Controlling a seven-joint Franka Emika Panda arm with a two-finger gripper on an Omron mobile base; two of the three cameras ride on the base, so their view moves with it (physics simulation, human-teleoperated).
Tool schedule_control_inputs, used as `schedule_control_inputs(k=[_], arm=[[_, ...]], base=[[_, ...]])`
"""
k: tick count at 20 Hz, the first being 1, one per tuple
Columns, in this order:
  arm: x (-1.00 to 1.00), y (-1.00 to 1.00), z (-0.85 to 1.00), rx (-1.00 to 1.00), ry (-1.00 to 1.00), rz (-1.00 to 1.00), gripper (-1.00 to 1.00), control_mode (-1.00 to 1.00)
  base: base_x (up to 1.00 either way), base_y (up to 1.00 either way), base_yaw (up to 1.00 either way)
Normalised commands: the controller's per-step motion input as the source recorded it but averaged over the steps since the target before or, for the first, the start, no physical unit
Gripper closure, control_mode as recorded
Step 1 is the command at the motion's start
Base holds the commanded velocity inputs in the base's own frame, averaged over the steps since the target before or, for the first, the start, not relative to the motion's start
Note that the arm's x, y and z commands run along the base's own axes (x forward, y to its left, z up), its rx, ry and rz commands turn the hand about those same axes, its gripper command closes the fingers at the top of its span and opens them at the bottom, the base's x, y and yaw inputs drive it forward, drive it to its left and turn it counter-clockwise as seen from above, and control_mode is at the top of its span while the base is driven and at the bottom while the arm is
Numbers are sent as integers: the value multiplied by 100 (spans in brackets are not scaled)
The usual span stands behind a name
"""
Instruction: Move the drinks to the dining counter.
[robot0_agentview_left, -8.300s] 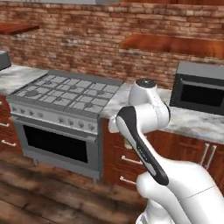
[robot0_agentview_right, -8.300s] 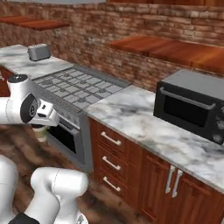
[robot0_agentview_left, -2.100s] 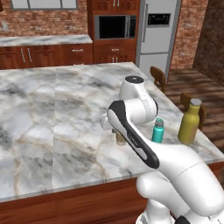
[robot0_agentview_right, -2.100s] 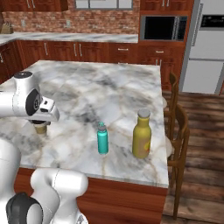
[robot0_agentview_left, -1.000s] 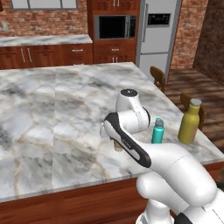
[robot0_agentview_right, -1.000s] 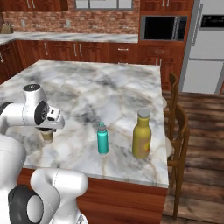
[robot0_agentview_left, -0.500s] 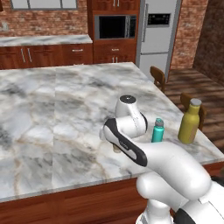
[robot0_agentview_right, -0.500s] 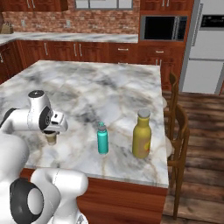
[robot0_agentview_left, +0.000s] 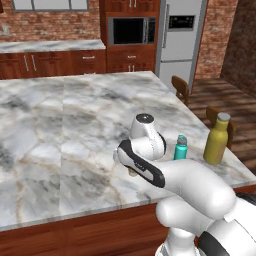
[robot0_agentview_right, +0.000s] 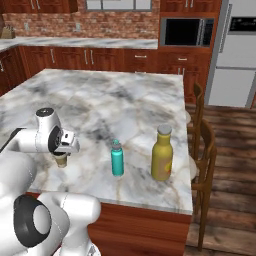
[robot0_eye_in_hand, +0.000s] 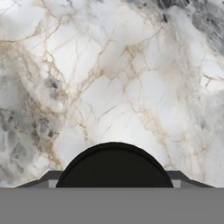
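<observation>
No words, brands or numbers are readable anywhere. The fridge (robot0_agentview_left: 180, 35) has a small dark display panel with light marks too blurred to read, and the yellow bottle (robot0_agentview_right: 162, 153) shows no readable label.

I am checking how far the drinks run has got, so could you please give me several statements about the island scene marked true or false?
1. The yellow bottle stands upright on the dining counter. True.
2. The teal bottle lies on its side. False: it stands upright.
3. The gripper is closed around the paper cup. True.
4. The paper cup stands between the two bottles. False: it is apart, on the teal bottle's far side from the yellow one.
5. The teal bottle is taller than the yellow bottle. False: it is shorter.
</observation>
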Motion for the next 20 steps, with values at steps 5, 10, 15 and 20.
schedule_control_inputs(k=[5, 10, 15, 20], arm=[[3, 0, -12, 0, -4, 0, 100, -100], [0, 0, -12, 0, -7, 0, 100, -100], [8, 0, -19, 0, -4, 0, 100, -100], [3, -2, -16, 0, -2, 0, 100, -100]], base=[[0, 0, 0], [0, 0, 0], [0, 0, 0], [0, 0, 0]])
